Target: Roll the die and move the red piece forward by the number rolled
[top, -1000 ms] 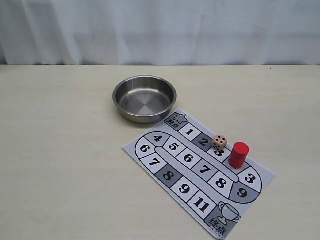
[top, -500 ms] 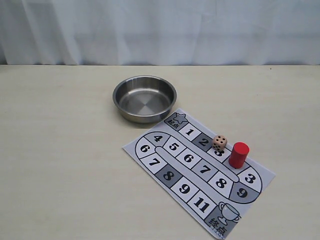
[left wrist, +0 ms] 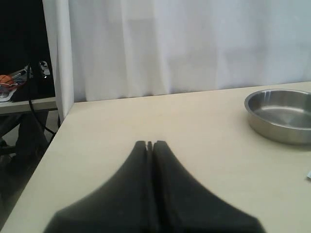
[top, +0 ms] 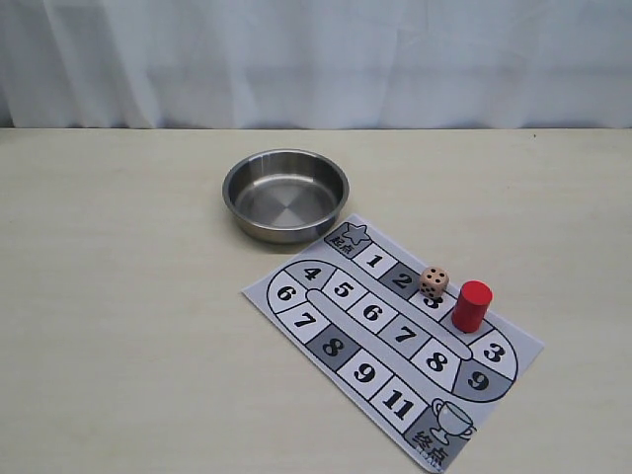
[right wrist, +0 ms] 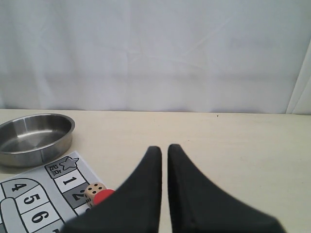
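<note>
Sitting clear of right jaws: die point(right wrist: 95, 190)

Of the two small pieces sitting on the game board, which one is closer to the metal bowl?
The die, the cream cube with dark pips. It sits nearer the bowl than the red piece, the upright cylinder just beyond it.

Nothing visibly differs from the earlier exterior pictures. The die point(top: 433, 282) and the red piece point(top: 472, 305) stand on the same spots of the board point(top: 326, 336), just beside each other, with no shift or tilt to report.
</note>
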